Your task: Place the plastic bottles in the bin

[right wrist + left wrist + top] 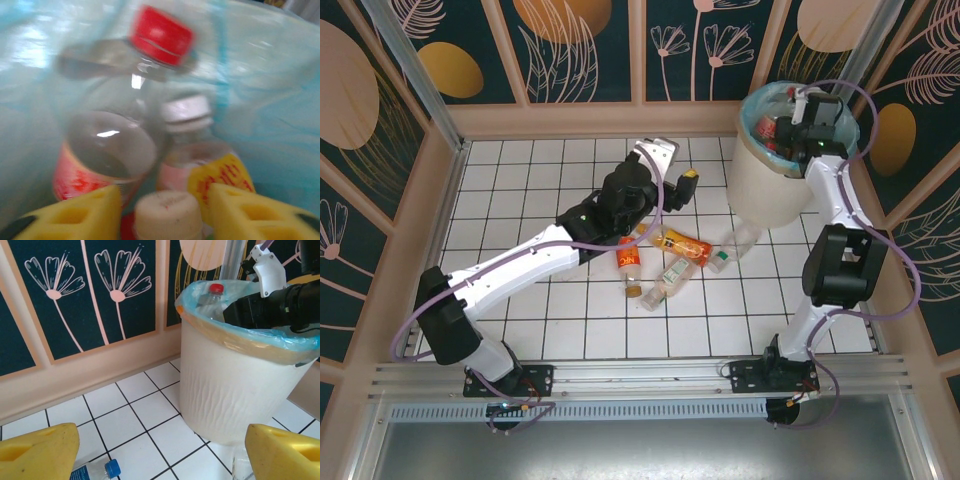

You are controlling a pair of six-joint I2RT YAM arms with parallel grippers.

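Four plastic bottles (665, 282) lie near me on the white tiled floor (520, 300), clear and partly crushed, with orange or green labels. Just behind them my left gripper (676, 167) has its yellow fingers (37, 455) spread wide and empty. Farther right stands the cream bin (770, 185) with a turquoise bag. Above it, my right gripper (164, 195) has its fingers (250, 210) apart, grasping nothing, over the capped bottles inside (107, 150).

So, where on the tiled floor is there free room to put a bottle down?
Free: the tiles between the left wall and the left arm, and the near rows in front of the bottles. Crowded: the middle, where bottles lie beside the bin.
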